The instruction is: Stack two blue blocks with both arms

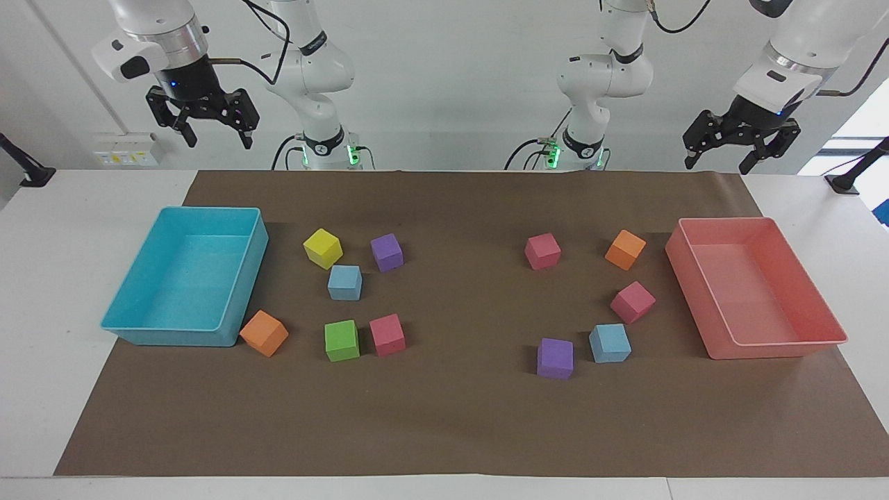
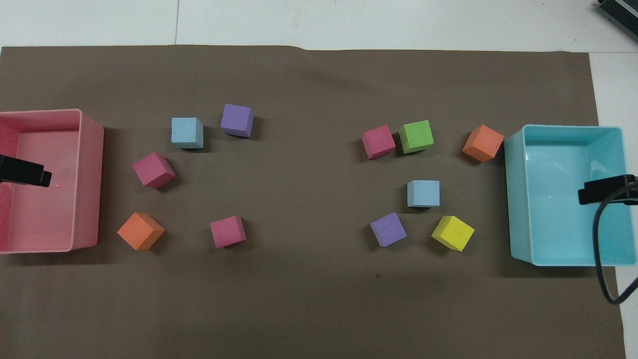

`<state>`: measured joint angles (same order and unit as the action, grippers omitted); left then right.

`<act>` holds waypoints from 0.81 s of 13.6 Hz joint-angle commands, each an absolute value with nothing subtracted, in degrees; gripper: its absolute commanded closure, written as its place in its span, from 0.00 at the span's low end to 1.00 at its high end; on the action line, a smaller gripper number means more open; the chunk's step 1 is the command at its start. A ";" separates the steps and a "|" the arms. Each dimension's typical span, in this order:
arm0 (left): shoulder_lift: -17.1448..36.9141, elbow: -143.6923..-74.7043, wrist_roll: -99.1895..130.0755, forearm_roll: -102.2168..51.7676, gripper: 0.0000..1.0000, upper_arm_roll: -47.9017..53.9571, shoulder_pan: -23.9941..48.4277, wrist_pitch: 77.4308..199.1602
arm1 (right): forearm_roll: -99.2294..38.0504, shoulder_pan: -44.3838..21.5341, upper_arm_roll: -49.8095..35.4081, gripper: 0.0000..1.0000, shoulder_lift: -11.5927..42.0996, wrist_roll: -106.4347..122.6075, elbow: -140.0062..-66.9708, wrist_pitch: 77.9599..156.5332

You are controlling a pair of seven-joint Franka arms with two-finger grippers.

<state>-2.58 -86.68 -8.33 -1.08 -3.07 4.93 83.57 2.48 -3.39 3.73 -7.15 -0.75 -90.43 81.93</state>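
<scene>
One blue block point(image 1: 344, 282) point(image 2: 423, 193) lies on the brown mat among the cubes at the right arm's end, between a yellow cube point(image 1: 323, 248) and a green cube point(image 1: 342, 340). The other blue block point(image 1: 610, 343) point(image 2: 187, 132) lies at the left arm's end, beside a purple cube point(image 1: 555, 358). My right gripper point(image 1: 219, 142) hangs open and empty, high over the turquoise tray's end. My left gripper point(image 1: 717, 167) hangs open and empty, high over the pink tray's end. Both arms wait, far from the blocks.
A turquoise tray point(image 1: 125, 316) stands at the right arm's end and a pink tray point(image 1: 819, 326) at the left arm's end. Pink, orange and purple cubes lie scattered around both blue blocks. The mat's middle strip holds no cubes.
</scene>
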 commanded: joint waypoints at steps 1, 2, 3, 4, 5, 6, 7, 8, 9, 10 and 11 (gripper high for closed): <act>-4.13 -88.24 -7.56 0.09 0.00 -3.25 5.36 83.67 | 2.37 -2.99 3.60 0.00 -8.61 0.79 -91.76 81.82; -4.13 -88.16 -7.65 0.09 0.00 -3.25 5.19 83.76 | 2.37 -2.99 3.52 0.00 -8.70 0.70 -91.76 81.83; -4.04 -87.98 -7.65 0.09 0.00 -3.25 4.84 83.76 | 2.29 -2.99 3.52 0.00 -8.70 0.70 -91.84 81.74; -4.04 -88.07 -7.73 0.00 0.00 -3.25 4.83 83.41 | 2.37 -2.99 3.52 0.00 -8.70 0.79 -91.85 81.74; -4.13 -88.07 -7.65 0.00 0.00 -3.25 4.83 83.32 | 2.37 -2.99 3.52 0.00 -8.79 0.79 -91.93 81.65; -4.04 -88.07 -7.56 0.00 0.00 -3.25 4.83 83.41 | 2.29 -2.99 3.52 0.00 -8.79 0.70 -92.02 81.65; -4.04 -88.07 -7.56 0.00 0.00 -3.25 4.83 83.50 | 2.29 -2.99 3.52 0.00 -8.88 0.62 -92.20 81.74; -4.13 -88.07 -7.56 0.00 0.00 -3.25 4.92 83.50 | 2.29 -2.99 3.52 0.00 -8.88 0.62 -92.20 81.74; -4.04 -88.07 -7.56 0.00 0.00 -3.25 4.92 83.58 | 2.37 -2.99 3.52 0.00 -8.96 0.62 -92.20 81.83; -4.04 -88.07 -7.65 -0.09 0.00 -3.16 4.83 84.11 | 2.29 -2.99 3.52 0.00 -9.05 0.62 -92.20 81.74; -4.04 -88.07 -7.30 -0.17 0.00 -3.16 4.92 84.02 | 2.37 -2.99 3.52 0.00 -9.05 0.62 -92.28 81.74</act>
<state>-2.62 -86.69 -8.21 -1.04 -3.33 4.89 83.61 2.48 -3.39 3.72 -7.49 -0.75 -90.66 81.89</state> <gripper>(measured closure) 0.000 0.000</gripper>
